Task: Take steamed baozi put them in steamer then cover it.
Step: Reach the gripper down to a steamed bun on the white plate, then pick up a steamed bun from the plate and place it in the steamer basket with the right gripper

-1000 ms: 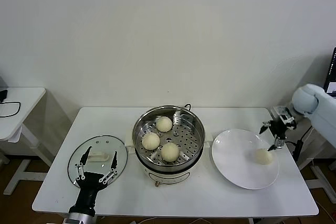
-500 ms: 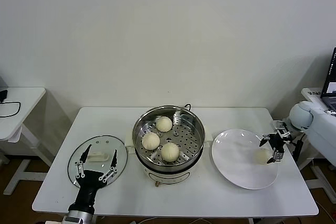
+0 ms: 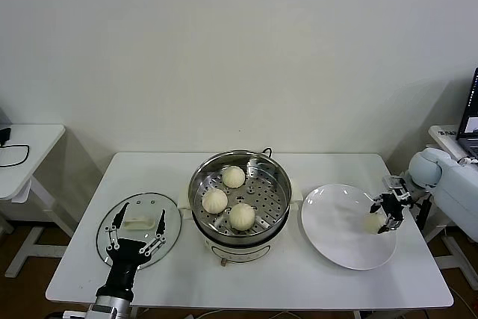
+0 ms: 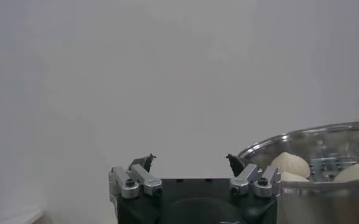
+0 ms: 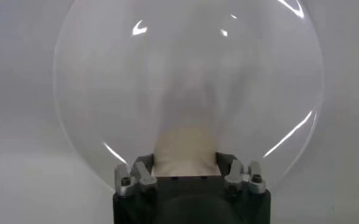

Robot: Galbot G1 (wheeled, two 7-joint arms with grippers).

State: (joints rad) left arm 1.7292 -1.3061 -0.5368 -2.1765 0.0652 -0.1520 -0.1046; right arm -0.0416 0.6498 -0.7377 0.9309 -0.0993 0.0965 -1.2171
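Three steamed baozi [image 3: 233, 176] lie on the perforated tray of the steamer [image 3: 199, 179] at the table's middle. A fourth baozi [image 3: 371, 223] rests on the right side of the white plate [image 3: 332, 233]. My right gripper [image 3: 381, 217] is down on it, starting to close with a finger at each side; the right wrist view shows that baozi [image 5: 185, 146] between the right gripper [image 5: 184, 160] fingers. The cover [image 3: 146, 203] lies flat on the table at the left. My left gripper [image 3: 136, 231] hovers open over it, holding nothing, as the left gripper [image 4: 190, 161] also shows in its wrist view beside the steamer [image 4: 307, 135].
A small white side table [image 3: 22, 147] stands off to the left. A dark screen edge [image 3: 472, 110] shows at the far right. The plate sits near the table's right edge. A black cable [image 3: 265, 153] runs behind the steamer.
My right gripper came down onto the bun on the plate and its fingers started to close around it. The left gripper has barely shifted over the lid.
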